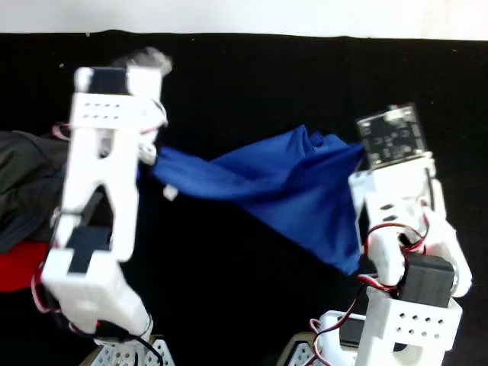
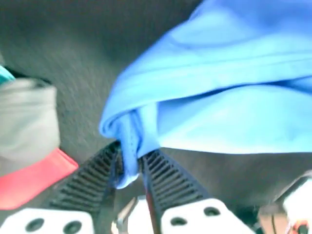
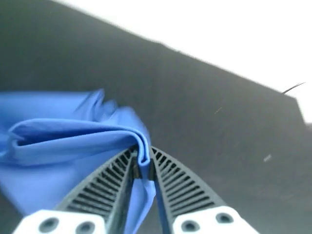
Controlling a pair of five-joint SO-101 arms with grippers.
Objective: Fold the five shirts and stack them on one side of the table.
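Note:
A blue shirt [image 1: 290, 187] hangs stretched in the air between the two arms over the black table [image 1: 252, 84]. My left gripper [image 2: 130, 163] is shut on a bunched corner of the blue shirt [image 2: 219, 87]; in the high view this grip sits at the shirt's left end [image 1: 152, 160]. My right gripper [image 3: 142, 165] is shut on a folded edge of the blue shirt [image 3: 73, 136], at its right end [image 1: 357, 164] in the high view. The cloth sags lower toward the right arm.
A pile of other shirts lies at the table's left edge: a dark one [image 1: 27, 183] over a red one [image 1: 19, 267], also seen as grey [image 2: 27, 126] and red [image 2: 29, 180] cloth. A white wall [image 1: 305, 15] borders the far edge.

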